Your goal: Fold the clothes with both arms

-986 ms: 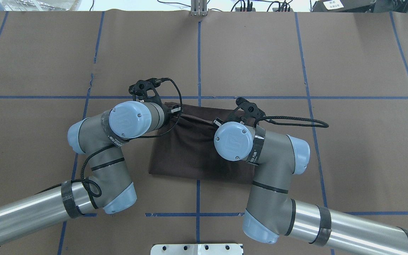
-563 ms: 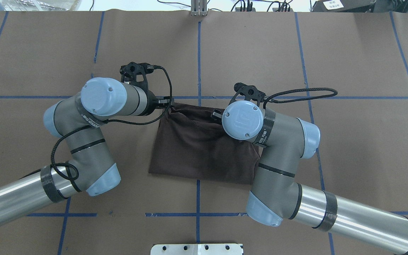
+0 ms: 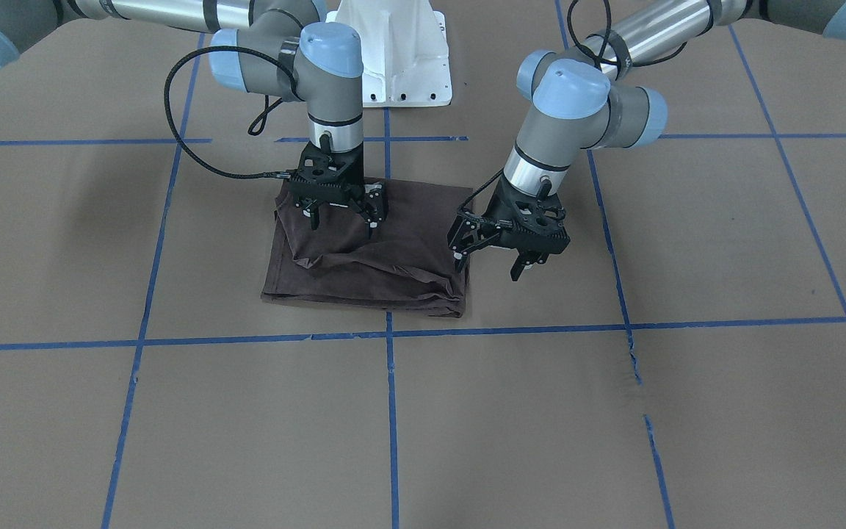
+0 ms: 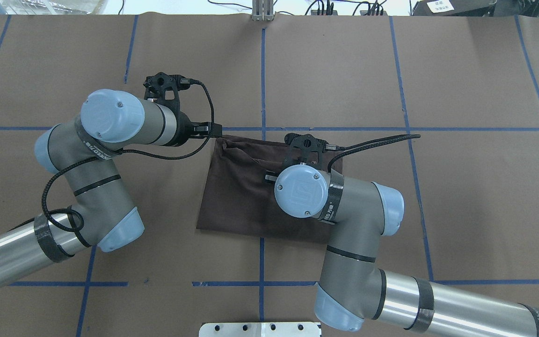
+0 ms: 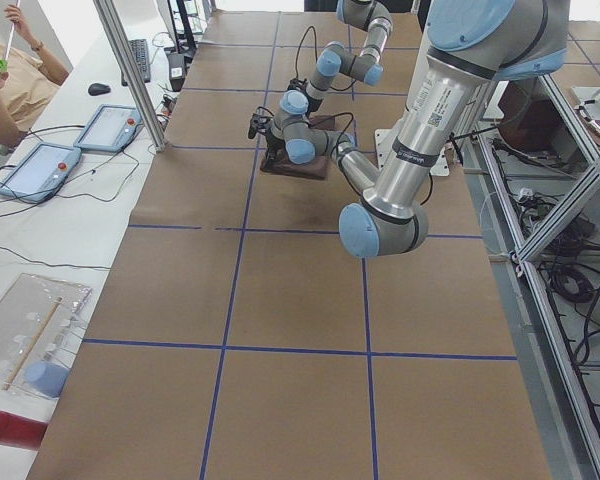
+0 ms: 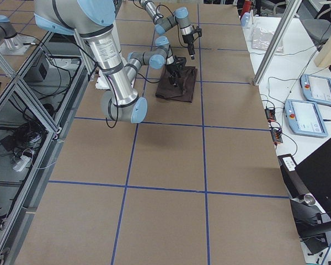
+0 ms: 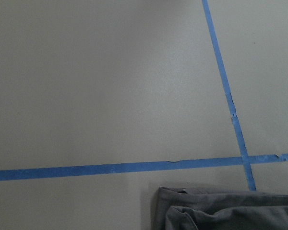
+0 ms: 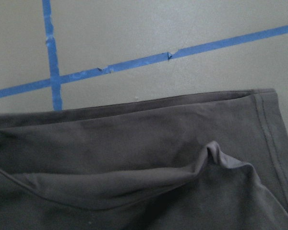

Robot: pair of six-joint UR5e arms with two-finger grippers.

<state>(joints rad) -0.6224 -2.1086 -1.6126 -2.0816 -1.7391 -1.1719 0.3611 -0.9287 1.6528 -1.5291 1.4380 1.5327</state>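
Observation:
The clothes, one dark brown T-shirt (image 3: 364, 257), lie folded into a rough rectangle on the brown table, with a loose ridge along the fold facing the front camera. From overhead the T-shirt (image 4: 241, 187) sits at the table's centre. My right gripper (image 3: 343, 226) hangs open just above the shirt, with nothing between its fingers. My left gripper (image 3: 489, 266) is open and empty, hovering over bare table just beside the shirt's edge. The right wrist view looks down on the shirt's hem (image 8: 134, 167). Only a shirt corner (image 7: 221, 211) shows in the left wrist view.
Blue tape lines (image 4: 262, 79) divide the brown table cover into squares. The white pedestal base (image 3: 393, 51) stands behind the shirt. A metal post (image 4: 262, 11) is at the far edge. A person (image 5: 10, 80) and tablets (image 5: 35, 170) are at a side table.
The left gripper has let go of the shirt's far corner and swung left, off the cloth. The right arm has drawn back toward the robot over the shirt, whose far edge now lies down.

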